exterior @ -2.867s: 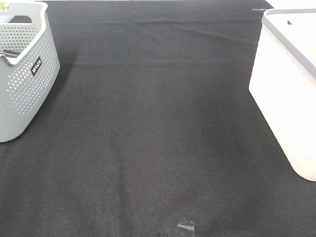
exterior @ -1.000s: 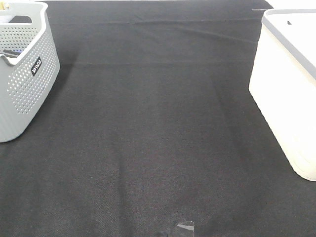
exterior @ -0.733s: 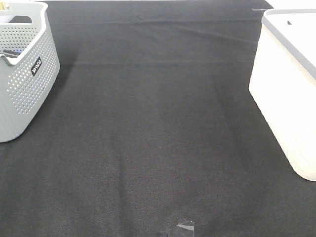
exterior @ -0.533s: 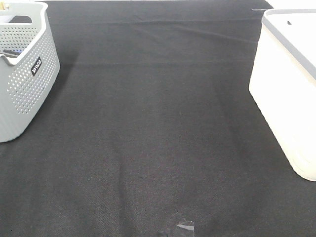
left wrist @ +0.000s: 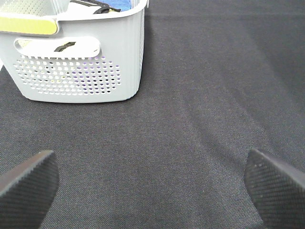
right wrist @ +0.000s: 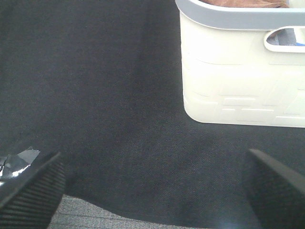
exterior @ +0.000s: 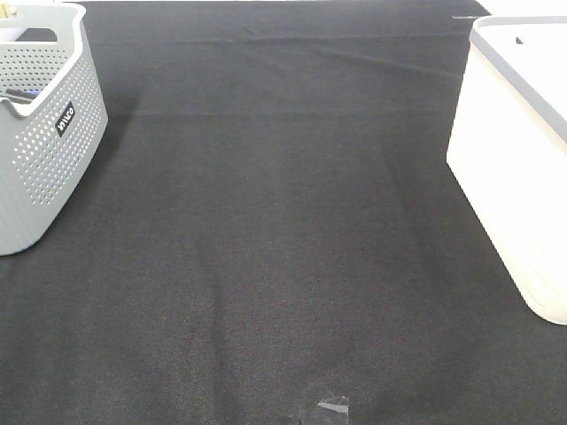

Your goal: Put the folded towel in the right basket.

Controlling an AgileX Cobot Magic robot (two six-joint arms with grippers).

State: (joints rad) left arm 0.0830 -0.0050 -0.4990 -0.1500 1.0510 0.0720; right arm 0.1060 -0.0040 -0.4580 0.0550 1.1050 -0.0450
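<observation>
Towel: the rust-brown folded microfibre towel point(right wrist: 248, 3) shows only as a brown strip above the rim in the right wrist view, apparently already lying inside the basket; none of it is on the cloth.
Basket: the large white plastic basket with a grey rim point(exterior: 518, 168) stands at the table's right edge, well apart from the grey perforated plastic basket with a black label point(exterior: 44, 133) at far left.
Table: a black woven cloth point(exterior: 283, 230) lies bare between them.
Left gripper: left gripper point(left wrist: 152, 186), fingers spread wide, holding nothing, facing the grey basket.
Right gripper: right gripper point(right wrist: 152, 186), fingers likewise apart and empty, high over the cloth.
Relation: the towel lies beyond the right gripper, the nearer arm.
Axis: long axis and heading cannot be judged; too little shows.
Stage: placement looks done.
</observation>
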